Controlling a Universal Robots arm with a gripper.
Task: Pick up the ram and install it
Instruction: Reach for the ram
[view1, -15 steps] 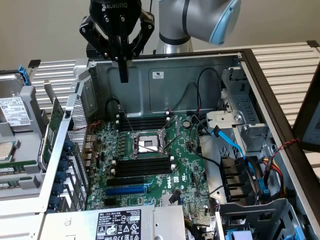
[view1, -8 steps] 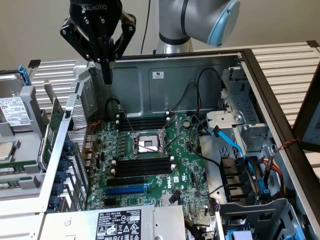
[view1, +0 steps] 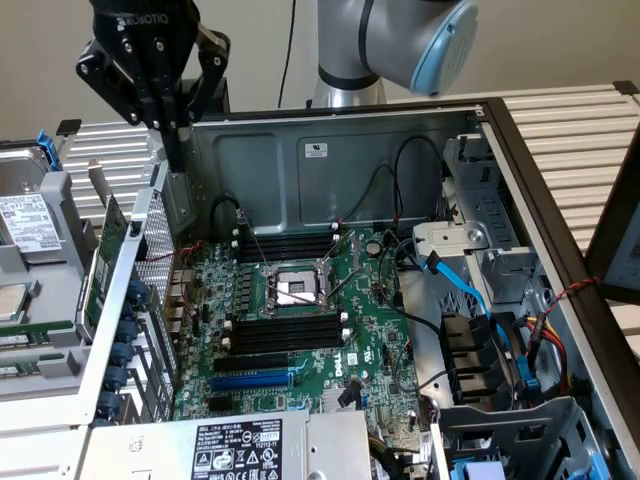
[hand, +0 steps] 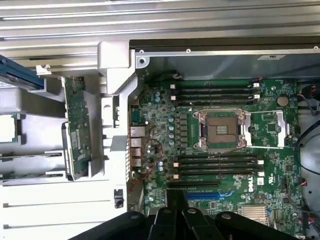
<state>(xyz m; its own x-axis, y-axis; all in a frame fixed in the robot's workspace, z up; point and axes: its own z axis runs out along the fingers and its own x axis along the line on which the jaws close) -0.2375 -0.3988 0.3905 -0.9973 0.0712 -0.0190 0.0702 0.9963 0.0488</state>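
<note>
Green ram (view1: 106, 258) left of closed fingers (view1: 172, 140), not touching

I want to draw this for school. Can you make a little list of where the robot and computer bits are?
gripper: shut, holding nothing, up over the case corner
ram: green stick outside the case wall, not picked up
memory slots: black, empty, on both sides of the socket
case: open

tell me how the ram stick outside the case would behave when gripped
The ram is a thin flat circuit board, so probably stiff and light. It seems to stand on edge in a grey holder, which should keep it from tipping. Its bare components suggest fragility.
</note>
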